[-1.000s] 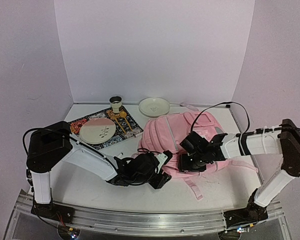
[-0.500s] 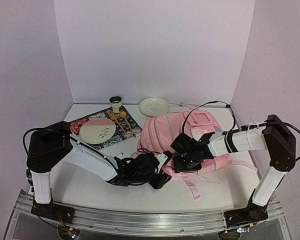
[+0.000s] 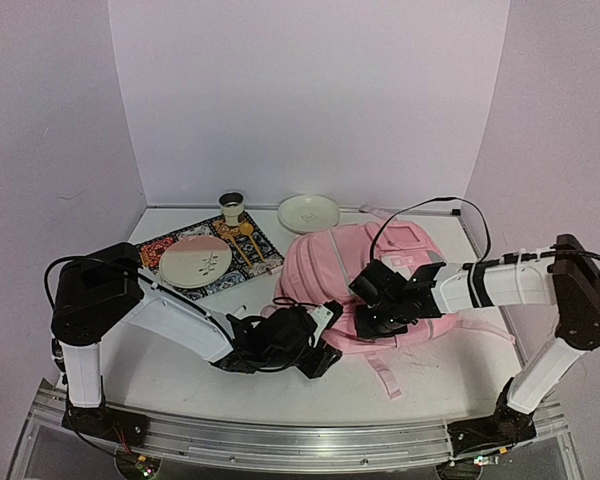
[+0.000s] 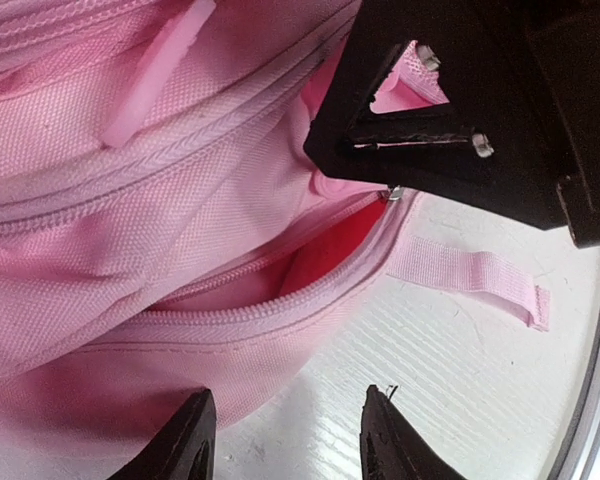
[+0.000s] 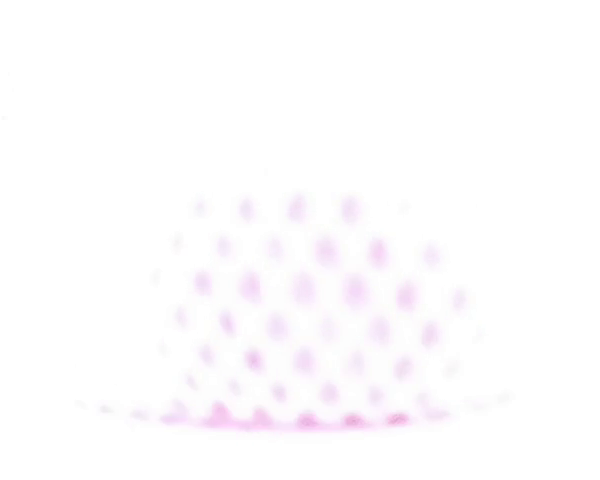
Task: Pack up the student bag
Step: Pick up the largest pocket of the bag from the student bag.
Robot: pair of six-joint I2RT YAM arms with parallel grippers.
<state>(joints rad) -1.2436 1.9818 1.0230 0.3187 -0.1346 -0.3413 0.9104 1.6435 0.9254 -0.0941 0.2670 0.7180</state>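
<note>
Tabletop (image 3: 180, 375) carries the pink backpack (image 3: 325, 265), lying flat right of centre, its front pocket zip (image 4: 280, 300) partly undone. Left gripper (image 4: 288, 400) sits at the bag's near left edge, fingers spread, nothing between them. Right gripper (image 3: 378, 318) rests on the bag's front by that zip; whether it is clenched cannot be told. Behind, at the left, are a patterned mat (image 3: 248, 270), two-tone plate (image 3: 195, 262), white plate (image 3: 308, 212) and cup (image 3: 231, 207).
</note>
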